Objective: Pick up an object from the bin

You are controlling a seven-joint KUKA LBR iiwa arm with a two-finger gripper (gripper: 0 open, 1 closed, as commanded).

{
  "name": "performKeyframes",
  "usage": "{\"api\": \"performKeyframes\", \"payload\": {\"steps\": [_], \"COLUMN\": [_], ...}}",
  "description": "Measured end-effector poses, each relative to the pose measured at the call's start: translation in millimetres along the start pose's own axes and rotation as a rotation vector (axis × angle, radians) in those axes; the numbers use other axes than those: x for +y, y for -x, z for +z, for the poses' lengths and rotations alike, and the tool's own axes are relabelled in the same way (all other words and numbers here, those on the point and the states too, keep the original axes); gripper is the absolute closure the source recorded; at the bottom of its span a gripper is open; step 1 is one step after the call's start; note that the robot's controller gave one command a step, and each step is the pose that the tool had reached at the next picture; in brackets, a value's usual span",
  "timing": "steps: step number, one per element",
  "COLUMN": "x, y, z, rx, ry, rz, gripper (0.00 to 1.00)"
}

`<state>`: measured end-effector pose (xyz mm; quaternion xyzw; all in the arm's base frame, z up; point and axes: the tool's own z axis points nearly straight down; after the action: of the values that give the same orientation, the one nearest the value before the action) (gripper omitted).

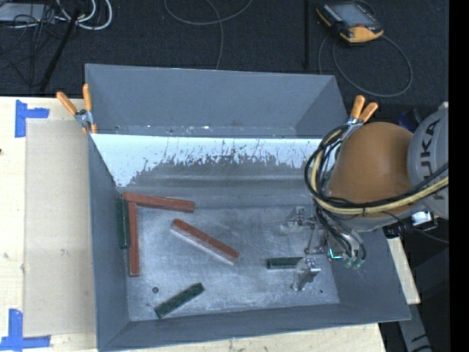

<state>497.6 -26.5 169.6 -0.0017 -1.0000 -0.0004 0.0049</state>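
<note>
My gripper [301,249] is low in the right part of the bin, open, with one fingertip [296,221] toward the back and the other [303,277] toward the front. A short dark green bar [283,262] lies flat on the floor just left of the front fingertip, its right end reaching into the gap between the fingers. Whether a finger touches it I cannot tell. A reddish-brown bar [205,240] lies diagonally in the middle of the bin, well to the gripper's left.
At the left wall lie a reddish-brown bar [158,202], a second one [133,240] at a right angle to it, and a dark green bar [122,224] alongside. Another dark green bar [178,300] lies near the front wall. The arm's orange dome and cables hang over the right rim.
</note>
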Motion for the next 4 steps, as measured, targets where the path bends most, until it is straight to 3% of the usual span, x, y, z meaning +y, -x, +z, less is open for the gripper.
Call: {"api": "performKeyframes", "payload": {"steps": [1, 2, 3, 4], "x": [0, 1, -41, -41], "y": [0.9, -6.1, 62.4, 62.4], "z": [-3, 25, 93, 93], "rx": [-0.005, -0.018, -0.029, -0.029], "ry": [0.000, -0.002, -0.002, -0.002], "rz": [0.000, -0.083, -0.107, -0.107], "gripper": [0.00, 0.00, 1.00, 1.00]}}
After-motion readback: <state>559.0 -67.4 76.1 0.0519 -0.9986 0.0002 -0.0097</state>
